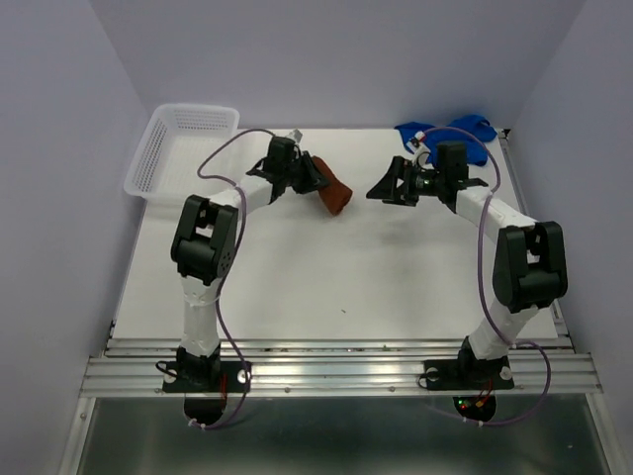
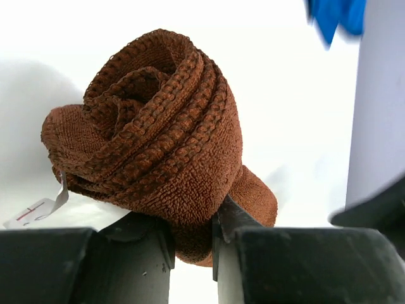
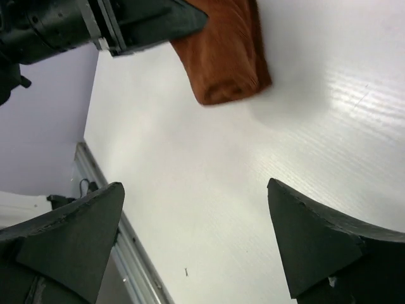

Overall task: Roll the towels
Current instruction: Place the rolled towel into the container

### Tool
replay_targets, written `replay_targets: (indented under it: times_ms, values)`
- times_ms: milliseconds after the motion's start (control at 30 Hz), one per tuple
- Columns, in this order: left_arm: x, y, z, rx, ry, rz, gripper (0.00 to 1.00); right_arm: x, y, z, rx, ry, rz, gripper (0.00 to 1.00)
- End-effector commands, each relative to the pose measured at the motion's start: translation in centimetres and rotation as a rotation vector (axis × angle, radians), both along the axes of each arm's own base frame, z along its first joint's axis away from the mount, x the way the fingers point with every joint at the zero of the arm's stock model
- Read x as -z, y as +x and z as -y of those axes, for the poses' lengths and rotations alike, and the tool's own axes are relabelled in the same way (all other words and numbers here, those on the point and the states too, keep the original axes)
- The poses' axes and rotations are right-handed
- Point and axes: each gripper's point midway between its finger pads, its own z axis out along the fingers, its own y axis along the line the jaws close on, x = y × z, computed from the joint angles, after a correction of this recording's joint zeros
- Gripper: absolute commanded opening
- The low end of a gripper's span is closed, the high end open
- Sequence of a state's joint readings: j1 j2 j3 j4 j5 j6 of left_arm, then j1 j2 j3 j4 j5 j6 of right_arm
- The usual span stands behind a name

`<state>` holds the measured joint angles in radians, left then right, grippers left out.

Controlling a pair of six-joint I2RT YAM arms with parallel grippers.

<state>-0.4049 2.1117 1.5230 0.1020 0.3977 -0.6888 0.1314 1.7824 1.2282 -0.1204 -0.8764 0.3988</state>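
Left wrist view: the rust-brown towel (image 2: 158, 126) is seen wound into a roll, near the middle of the far edge of the table (image 1: 326, 287). Its lower fold is pinched between the fingers of the left gripper (image 2: 193, 240). The right gripper (image 3: 196, 234) is held near the roll, jaws wide apart and empty. The blue towel (image 1: 465, 129) is noted crumpled at the far right corner. Judged: first roll nearly done. A release without unwinding is called for next, then the blue towel.

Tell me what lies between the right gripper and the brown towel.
Only bare table separates the right gripper from the brown towel; the top and right wrist views both show it.
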Motion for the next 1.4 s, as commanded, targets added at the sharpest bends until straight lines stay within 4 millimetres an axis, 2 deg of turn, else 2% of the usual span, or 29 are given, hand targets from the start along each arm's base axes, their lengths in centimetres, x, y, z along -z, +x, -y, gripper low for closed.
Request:
replay_targets:
  times_ms: [0, 33, 133, 167, 200, 233, 267, 300, 333, 367, 400, 433, 467, 500, 533, 567, 633, 667, 700, 733, 767, 833, 867, 967, 1033, 1067, 1267, 1333, 1367]
  values:
    - [-15.0, 5.5, -5.4, -0.143, -0.086, 0.369, 0.00, -2.1, 1.4, 2.0, 0.125, -0.103, 0.129, 1.00]
    - [-16.2, 6.8, -7.8, -0.201, -0.067, 0.406, 0.00, -2.6, 1.6, 2.4, 0.155, -0.120, 0.147, 1.00]
    - [-20.5, 8.5, -11.7, -0.272, -0.041, 0.529, 0.00, -2.9, 1.7, 2.9, 0.187, -0.140, 0.161, 1.00]
    - [-21.4, 9.4, -14.2, -0.313, -0.035, 0.547, 0.00, -3.1, 1.7, 3.0, 0.195, -0.141, 0.165, 1.00]
    - [-23.3, 9.8, -15.2, -0.312, -0.037, 0.598, 0.00, -3.1, 1.7, 3.0, 0.198, -0.144, 0.164, 1.00]
    - [-24.2, 10.1, -15.9, -0.302, -0.036, 0.624, 0.00, -3.0, 1.8, 3.1, 0.206, -0.150, 0.165, 1.00]
    - [-24.4, 10.9, -17.8, -0.330, -0.020, 0.636, 0.00, -2.7, 1.9, 3.2, 0.209, -0.154, 0.158, 1.00]
    - [-26.1, 11.5, -18.6, -0.328, 0.007, 0.694, 0.00, -2.6, 2.0, 3.2, 0.214, -0.154, 0.153, 1.00]
    - [-26.3, 12.1, -19.7, -0.352, 0.021, 0.699, 0.00, -2.4, 2.1, 3.2, 0.219, -0.156, 0.144, 1.00]
    - [-25.2, 13.2, -21.5, -0.376, 0.044, 0.675, 0.00, -2.2, 2.3, 3.3, 0.227, -0.159, 0.138, 1.00]
    - [-26.7, 13.7, -22.4, -0.382, 0.053, 0.717, 0.00, -2.1, 2.3, 3.3, 0.229, -0.159, 0.133, 1.00]
    - [-26.4, 14.2, -23.0, -0.395, 0.059, 0.709, 0.00, -2.2, 2.3, 3.3, 0.229, -0.159, 0.131, 1.00]
    - [-25.1, 15.3, -24.8, -0.408, 0.074, 0.694, 0.00, -2.2, 2.4, 3.4, 0.235, -0.163, 0.128, 1.00]
    - [-26.0, 15.7, -26.5, -0.419, 0.079, 0.722, 0.00, -2.4, 2.5, 3.5, 0.240, -0.165, 0.130, 1.00]
    - [-25.6, 16.2, -27.0, -0.415, 0.069, 0.713, 0.00, -2.6, 2.7, 3.6, 0.247, -0.171, 0.127, 1.00]
    - [-25.1, 17.0, -28.4, -0.418, 0.069, 0.724, 0.00, -2.7, 2.7, 3.7, 0.250, -0.177, 0.126, 1.00]
    - [-24.3, 17.7, -29.5, -0.417, 0.050, 0.715, 0.00, -2.7, 2.9, 3.9, 0.263, -0.190, 0.115, 1.00]
    - [-22.6, 18.6, -30.1, -0.418, 0.043, 0.692, 0.00, -2.8, 2.9, 4.0, 0.267, -0.196, 0.112, 1.00]
    - [-23.0, 18.9, -30.8, -0.431, 0.033, 0.695, 0.00, -2.7, 3.0, 4.0, 0.270, -0.202, 0.108, 1.00]
    - [-22.3, 19.2, -31.4, -0.433, 0.033, 0.686, 0.00, -2.6, 3.0, 4.1, 0.272, -0.207, 0.102, 1.00]
    - [-21.0, 19.6, -32.5, -0.436, 0.040, 0.672, 0.00, -2.4, 3.0, 4.3, 0.278, -0.219, 0.089, 1.00]
    - [-19.8, 19.9, -33.4, -0.435, 0.050, 0.664, 0.00, -2.3, 3.0, 4.4, 0.284, -0.227, 0.081, 1.00]
    - [-18.5, 20.2, -34.7, -0.469, 0.060, 0.633, 0.00, -2.0, 3.0, 4.5, 0.289, -0.237, 0.073, 1.00]
    - [-15.9, 20.4, -36.4, -0.492, 0.061, 0.590, 0.00, -1.8, 3.0, 4.8, 0.296, -0.253, 0.067, 1.00]
    - [-14.5, 20.6, -36.6, -0.486, 0.040, 0.563, 0.00, -1.6, 3.0, 4.9, 0.300, -0.261, 0.059, 1.00]
    - [-12.7, 20.7, -36.7, -0.484, 0.040, 0.522, 0.00, -1.6, 3.1, 5.0, 0.303, -0.265, 0.059, 1.00]
    - [-8.6, 21.4, -38.2, -0.541, 0.086, 0.442, 0.00, -0.7, 3.2, 5.1, 0.303, -0.281, 0.043, 1.00]
    - [-8.2, 21.7, -38.8, -0.567, 0.106, 0.436, 0.02, -0.6, 3.3, 5.1, 0.300, -0.283, 0.041, 1.00]
    - [-6.7, 21.7, -39.3, -0.591, 0.123, 0.398, 0.05, -0.4, 3.4, 5.1, 0.296, -0.283, 0.039, 1.00]
